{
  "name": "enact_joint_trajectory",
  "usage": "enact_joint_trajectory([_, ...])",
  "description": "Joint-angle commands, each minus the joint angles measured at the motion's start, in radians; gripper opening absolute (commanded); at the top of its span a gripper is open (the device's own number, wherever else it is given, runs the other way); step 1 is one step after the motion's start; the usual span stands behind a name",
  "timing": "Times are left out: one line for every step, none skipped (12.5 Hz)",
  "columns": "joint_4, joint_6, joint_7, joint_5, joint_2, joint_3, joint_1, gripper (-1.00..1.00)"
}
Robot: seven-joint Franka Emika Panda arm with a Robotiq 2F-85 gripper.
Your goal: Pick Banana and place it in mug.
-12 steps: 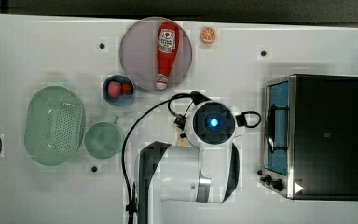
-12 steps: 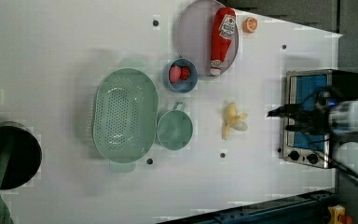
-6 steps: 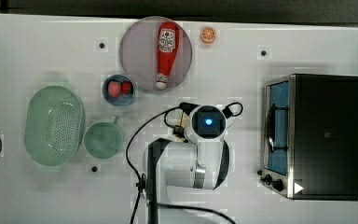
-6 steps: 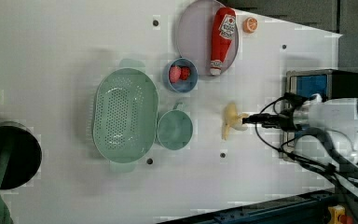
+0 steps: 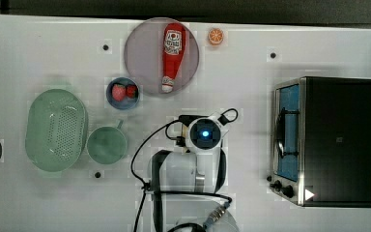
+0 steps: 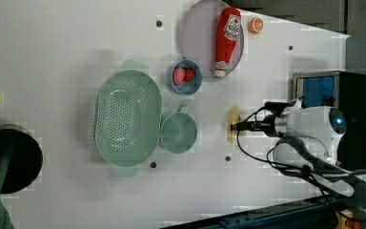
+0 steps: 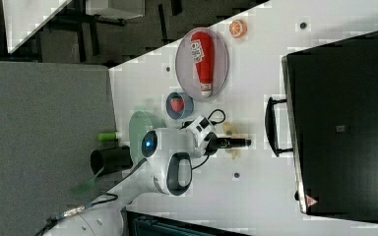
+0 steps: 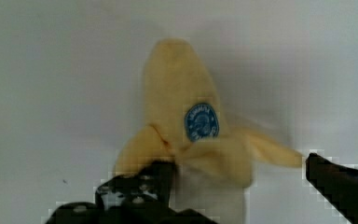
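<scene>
Hand: your hand (image 8: 235, 186) was down at the banana (image 8: 186, 121) in the wrist view, fingers (image 8: 340, 184) spread wide, one on each side of its peeled end; you could not tell whether either finger touched it, and nothing was gripped.
Hand from the side: in the left view your hand (image 6: 242, 126) reached in from the right and met the banana (image 6: 232, 121) on the table (image 6: 52, 47).
Banana: you had it lying on the table, yellow, peel flaps splayed, a blue round sticker on its skin; in the right view the banana (image 7: 231, 132) lay just under the hand (image 7: 238, 142).
Mug: your mug (image 6: 178, 132) stood upright, well apart from the banana toward the left view's left, just beside the strainer (image 6: 127, 117). In the top view the mug (image 5: 107, 144) sat between the strainer (image 5: 56, 129) and the arm.
Bowl: you had a blue bowl (image 5: 122, 93) of red fruit near the mug.
Plate: a ketchup bottle (image 5: 172, 54) lay on the plate (image 5: 140, 53).
Oven: your oven (image 5: 326, 140) stood at the top view's right.
</scene>
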Motion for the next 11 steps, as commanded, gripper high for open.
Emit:
enact_joint_trajectory([-0.004, 0.019, -0.041, 0.021, -0.021, -0.007, 0.001, 0.65])
enact_joint_trajectory([-0.011, 0.025, -0.041, 0.021, -0.026, -0.007, 0.000, 0.43])
enact_joint_trajectory([-0.011, 0.036, -0.041, 0.021, -0.034, -0.004, 0.001, 0.18])
enact_joint_trajectory([-0.015, 0.036, -0.041, 0.021, -0.042, -0.005, 0.001, -0.04])
enact_joint_trajectory([-0.011, 0.035, -0.039, 0.024, -0.053, -0.006, 0.000, -0.25])
enact_joint_trajectory([-0.014, 0.027, -0.039, 0.024, -0.071, -0.007, 0.000, -0.46])
enact_joint_trajectory([-0.019, 0.009, -0.039, 0.024, -0.095, -0.011, -0.002, -0.46])
enact_joint_trajectory([-0.019, -0.027, -0.039, 0.025, -0.125, -0.016, -0.004, -0.46])
enact_joint_trajectory([-0.018, -0.075, -0.039, 0.025, -0.163, -0.023, -0.004, -0.46])
enact_joint_trajectory([-0.016, -0.126, -0.038, 0.025, -0.208, -0.028, -0.004, -0.46])
enact_joint_trajectory([-0.008, -0.171, -0.038, 0.025, -0.261, -0.028, -0.004, -0.46])
